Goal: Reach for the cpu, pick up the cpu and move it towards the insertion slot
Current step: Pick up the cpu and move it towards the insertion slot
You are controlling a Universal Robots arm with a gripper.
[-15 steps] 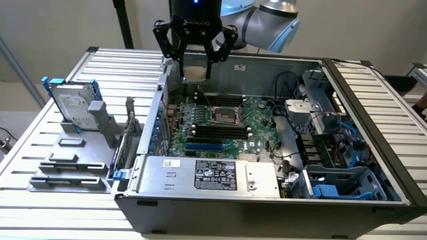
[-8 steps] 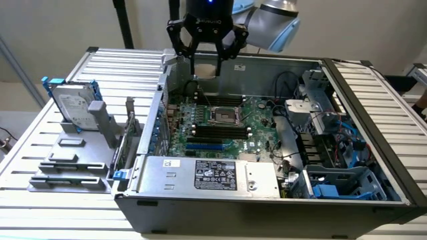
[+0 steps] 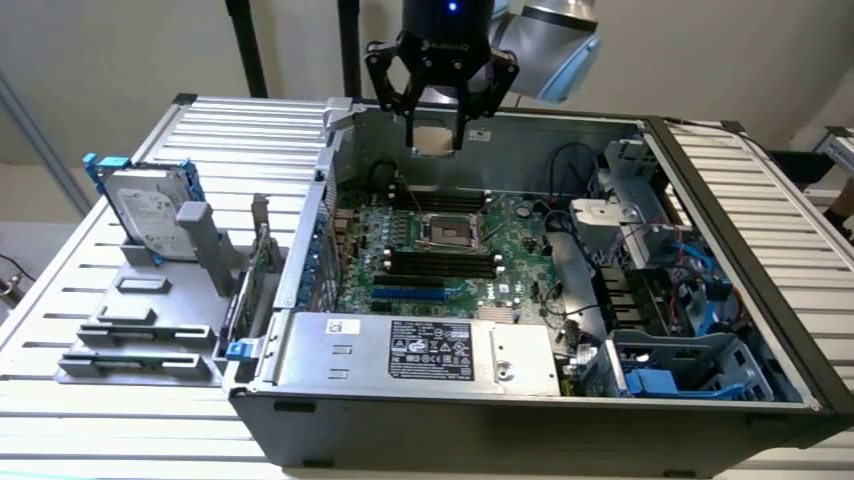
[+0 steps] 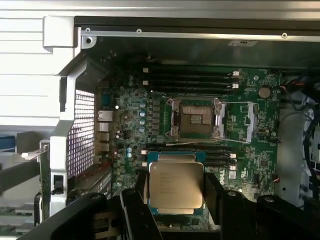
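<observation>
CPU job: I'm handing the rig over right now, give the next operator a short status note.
Gripper: shut on the cpu, the small flat square chip with a silvery metal top, gripped at two opposite edges.
Position: in the exterior view the gripper hangs high above the open dark computer case, over its rear part, with the chip between the fingers.
Insertion slot: the square socket with a shiny metal frame and dark centre sits on the green motherboard, bare; the wrist view shows it ahead of the chip.
Done: reach and pickup.
Left: the chip has not reached the socket.
</observation>
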